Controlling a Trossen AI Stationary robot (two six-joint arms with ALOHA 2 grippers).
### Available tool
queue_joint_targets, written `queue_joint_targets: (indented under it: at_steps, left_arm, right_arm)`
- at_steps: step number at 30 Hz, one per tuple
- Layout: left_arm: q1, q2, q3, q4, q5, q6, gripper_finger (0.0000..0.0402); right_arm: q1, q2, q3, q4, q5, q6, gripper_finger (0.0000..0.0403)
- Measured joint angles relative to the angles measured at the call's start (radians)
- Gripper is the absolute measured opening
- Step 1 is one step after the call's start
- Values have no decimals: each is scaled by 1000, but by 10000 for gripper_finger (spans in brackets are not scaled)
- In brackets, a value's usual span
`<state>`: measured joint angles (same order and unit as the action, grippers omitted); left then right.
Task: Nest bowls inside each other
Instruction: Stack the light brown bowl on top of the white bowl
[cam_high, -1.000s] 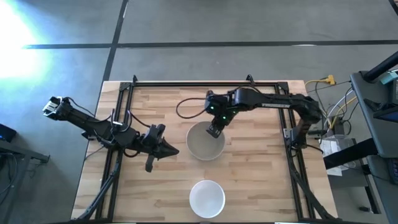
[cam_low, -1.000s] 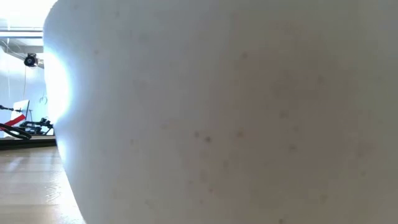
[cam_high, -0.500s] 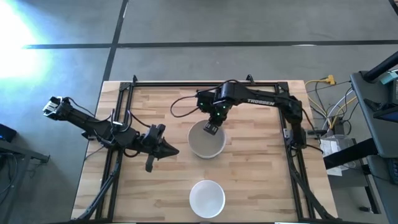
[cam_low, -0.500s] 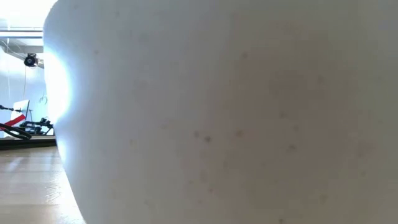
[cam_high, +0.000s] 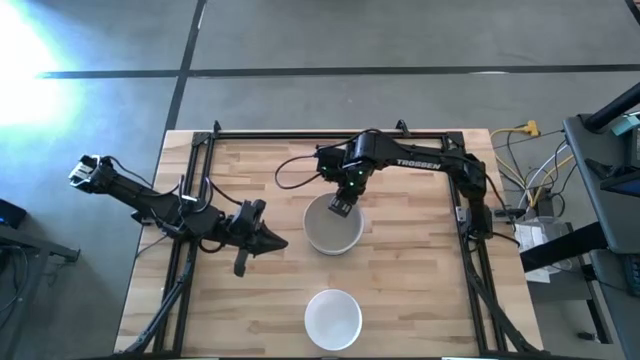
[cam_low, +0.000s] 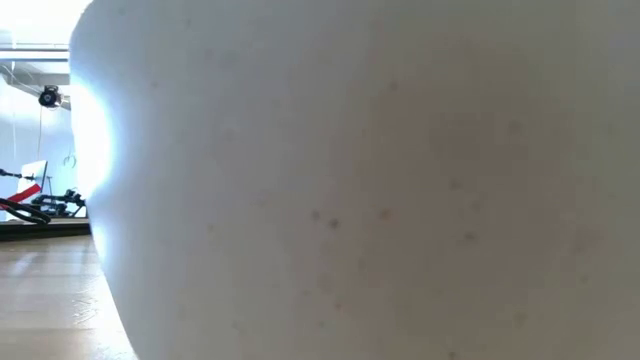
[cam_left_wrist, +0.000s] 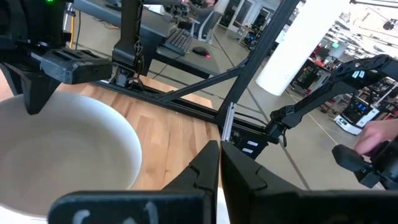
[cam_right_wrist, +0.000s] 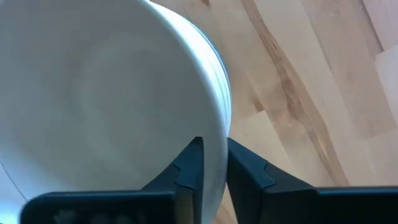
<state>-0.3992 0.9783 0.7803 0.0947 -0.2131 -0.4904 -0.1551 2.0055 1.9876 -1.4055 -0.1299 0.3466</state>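
A stack of nested bowls (cam_high: 332, 228) stands at mid-table with a white one on top; several rims (cam_right_wrist: 221, 74) show at its side in the right wrist view. A single white bowl (cam_high: 333, 318) rests on its base near the table's near edge, and its wall (cam_low: 380, 180) fills the low view. My right gripper (cam_high: 340, 207) is at the stack's far rim, opening on the top bowl. My left gripper (cam_high: 274, 241) is shut and waits just left of the stack, touching nothing; its wrist view shows the stack (cam_left_wrist: 62, 149). My right gripper (cam_right_wrist: 212, 163) is letting go of the top bowl's far rim (cam_right_wrist: 219, 146), one finger (cam_right_wrist: 188, 167) inside the bowl and the other finger (cam_right_wrist: 247, 169) outside. The fingers come from above, pointing down. The bowl sits level in the stack below it.
Bare wooden tabletop (cam_high: 420, 270) lies to the right of the stack and between the two bowls. A black frame rail (cam_high: 330, 134) runs along the far edge, with posts at both sides. Cables and equipment (cam_high: 540, 190) sit beyond the right edge.
Between one second and half a second ago my right arm folded toward the table's left, and its gripper shifted slightly left and far with the bowl's rim in its hold. The bowl shows a little smaller, as if lowered onto the stack. Since then my right gripper has begun to open and still moves a little.
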Motion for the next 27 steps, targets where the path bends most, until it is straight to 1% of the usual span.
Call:
queue_joint_targets:
  at_steps: [2, 7, 12, 16, 20, 24, 27]
  left_arm:
    - [0, 0, 0, 0, 0, 0, 0]
    - [6, 0, 0, 0, 0, 0, 0]
    - [7, 0, 0, -1, 0, 0, 0]
    - [6, 0, 0, -1, 0, 0, 0]
    - [6, -1, 0, -1, 0, 0, 0]
    - [6, -1, 0, -1, 0, 0, 0]
    - [6, -1, 0, 0, 0, 0, 0]
  right_arm:
    - [0, -4, 4, 3, 4, 0, 67]
    - [0, -40, 17, 8, 67, 5, 99]
    - [0, -105, 21, 23, 79, 34, 115]
    - [10, -161, 21, 45, 80, 61, 115]
    - [42, -205, 20, 103, 80, 64, 108]
    - [89, -215, 3, 192, 80, 56, 100]
    - [116, -215, -23, 225, 80, 52, 94]
